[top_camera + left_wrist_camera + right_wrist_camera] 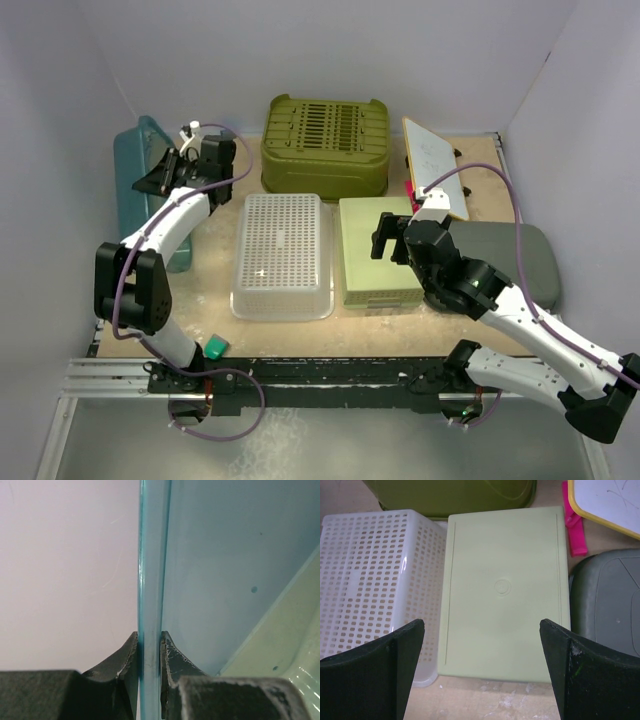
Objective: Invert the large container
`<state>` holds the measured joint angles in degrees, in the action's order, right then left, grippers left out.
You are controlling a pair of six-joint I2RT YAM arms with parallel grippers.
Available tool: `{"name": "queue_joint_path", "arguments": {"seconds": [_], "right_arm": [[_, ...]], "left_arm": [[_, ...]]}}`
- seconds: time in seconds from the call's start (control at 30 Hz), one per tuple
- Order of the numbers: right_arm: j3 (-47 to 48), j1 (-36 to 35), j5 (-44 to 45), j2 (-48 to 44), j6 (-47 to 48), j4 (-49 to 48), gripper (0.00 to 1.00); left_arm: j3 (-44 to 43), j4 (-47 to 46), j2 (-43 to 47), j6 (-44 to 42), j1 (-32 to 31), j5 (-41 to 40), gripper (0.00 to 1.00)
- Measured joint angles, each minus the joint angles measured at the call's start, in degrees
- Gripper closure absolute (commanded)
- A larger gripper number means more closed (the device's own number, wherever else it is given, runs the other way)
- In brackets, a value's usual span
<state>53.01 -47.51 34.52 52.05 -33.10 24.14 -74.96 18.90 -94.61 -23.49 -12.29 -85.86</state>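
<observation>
The large teal container [130, 185] stands tipped up on its side along the left wall. My left gripper [168, 172] is shut on its upper rim. In the left wrist view the thin teal rim [150, 580] runs straight up between my left gripper's [149, 647] two dark fingers [125, 660], which press it from both sides, and the container's inner wall fills the right. My right gripper [390, 240] hovers open over a pale green upturned box [378, 262]. In the right wrist view my right gripper [481, 626] has nothing between its fingers and the box [502, 587] lies below.
An olive crate [325, 145] sits at the back, and a white perforated basket [282, 255] lies upside down in the middle. A grey container [515, 262] is at the right. A yellow-framed whiteboard [436, 166] with a pink item [572, 525] leans behind. A small green object [216, 347] lies near the front edge.
</observation>
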Motion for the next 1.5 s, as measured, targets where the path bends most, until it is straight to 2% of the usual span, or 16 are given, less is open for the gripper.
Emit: {"name": "queue_joint_path", "arguments": {"seconds": [0.13,0.3,0.5,0.7,0.73,0.8,0.93,1.07,1.37,1.5], "right_arm": [[0.00,0.00,-0.22,0.02,0.00,-0.02,0.01],[-0.07,0.00,-1.03,0.02,0.00,-0.02,0.01],[-0.20,0.00,-1.03,-0.31,0.04,0.00,0.01],[-2.12,0.00,-1.01,-1.90,0.04,0.15,0.01],[-2.29,0.00,-1.01,-1.90,0.04,0.15,0.01],[-2.60,0.00,-1.01,-1.88,0.04,0.24,0.01],[-2.69,0.00,-1.01,-1.95,0.07,0.35,0.01],[-2.75,0.00,-0.96,-2.62,0.07,0.42,0.01],[-2.80,0.00,-0.96,-2.95,0.04,0.44,0.01],[-2.80,0.00,-0.92,-2.97,0.09,0.50,0.00]], "left_arm": [[4.35,-6.23,1.99,-7.19,-0.22,-0.11,1.00],[5.55,-11.02,2.47,-12.70,-0.15,-0.81,0.99],[9.18,-21.49,2.54,-22.23,0.61,-1.20,0.98],[9.33,-23.96,2.29,-25.59,0.66,-1.79,0.98],[9.31,-23.74,2.01,-25.53,0.66,-1.84,0.95],[9.11,-22.49,0.87,-24.57,0.61,-1.92,0.78],[6.67,-14.64,-2.73,-18.60,0.48,-2.05,0.60],[-0.31,-1.38,-6.91,-7.23,-0.22,-2.43,0.49],[-16.90,31.76,-19.52,23.17,-7.15,-2.84,0.43],[-21.64,41.72,-24.30,32.50,-8.94,-2.62,0.43]]}}
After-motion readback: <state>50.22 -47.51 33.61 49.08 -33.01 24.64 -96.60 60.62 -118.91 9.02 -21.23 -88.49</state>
